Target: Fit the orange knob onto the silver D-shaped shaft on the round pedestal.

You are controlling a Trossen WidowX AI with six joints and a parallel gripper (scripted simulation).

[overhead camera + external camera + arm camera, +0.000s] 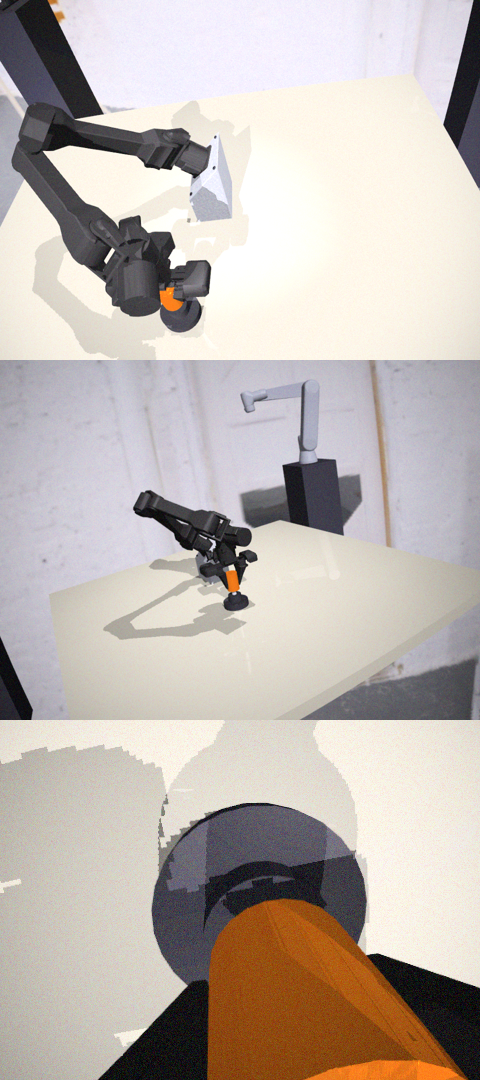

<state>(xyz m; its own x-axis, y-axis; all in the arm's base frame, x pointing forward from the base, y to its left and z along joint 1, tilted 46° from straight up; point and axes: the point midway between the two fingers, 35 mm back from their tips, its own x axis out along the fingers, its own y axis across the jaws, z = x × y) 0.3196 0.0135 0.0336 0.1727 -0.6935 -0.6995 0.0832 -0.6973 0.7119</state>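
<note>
My gripper (pixel 173 293) (pixel 232 577) (pixel 287 983) is shut on the orange knob (pixel 169 300) (pixel 232 581) (pixel 300 1007), a short upright cylinder. It holds the knob directly over the dark round pedestal (pixel 184 319) (pixel 235 603) (pixel 183 927) near the table's front left. In the exterior view a short piece of the silver shaft (pixel 233 593) shows between the knob's bottom and the pedestal, so the knob stands above the pedestal top. In the wrist view the knob hides the shaft, and I cannot see the knob's hole or the flat sides.
The arm's white wedge-shaped mount (pixel 212 186) stands behind the pedestal on the cream table (pixel 348 193) (pixel 310 623). A grey second arm (pixel 308 418) stands on a dark column (pixel 313 495) beyond the table. Dark posts (pixel 58 65) (pixel 465 77) flank the table's far corners.
</note>
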